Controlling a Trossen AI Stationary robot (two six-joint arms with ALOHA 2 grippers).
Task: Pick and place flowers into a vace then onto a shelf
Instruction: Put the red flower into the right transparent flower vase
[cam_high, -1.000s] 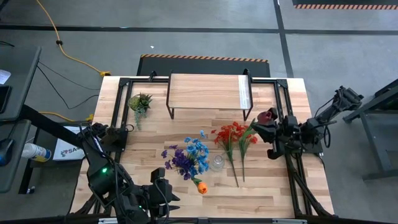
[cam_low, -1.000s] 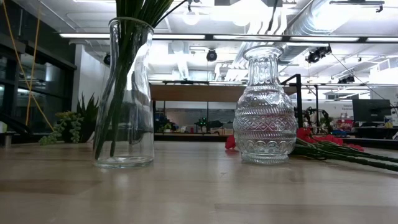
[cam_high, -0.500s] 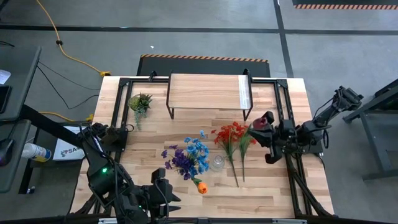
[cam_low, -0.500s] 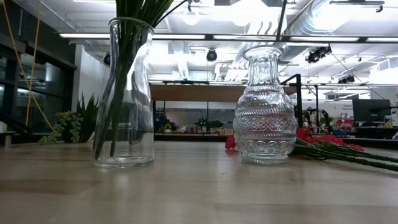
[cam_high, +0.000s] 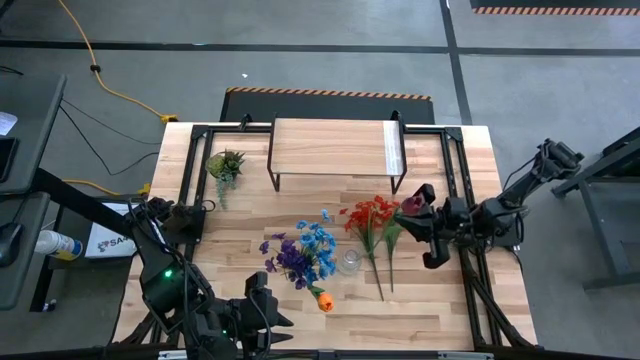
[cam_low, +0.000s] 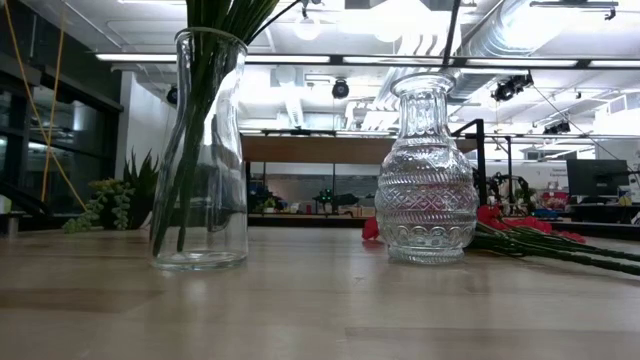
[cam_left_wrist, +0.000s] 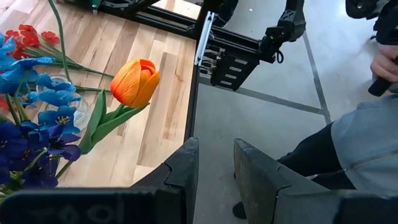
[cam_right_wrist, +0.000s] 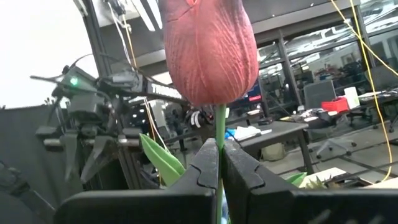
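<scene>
Right gripper (cam_right_wrist: 219, 163) clamped on maroon tulip (cam_right_wrist: 210, 50) stem just under the bloom, light and floppy so grip low; left gripper (cam_left_wrist: 214, 163) slightly apart, empty.

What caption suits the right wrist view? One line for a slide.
Right gripper shut on the stem of a maroon tulip, held upright against the room.

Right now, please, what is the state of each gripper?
Left gripper: open, holding nothing, at the table's near edge.
Right gripper: shut on the stem of the maroon tulip.
</scene>
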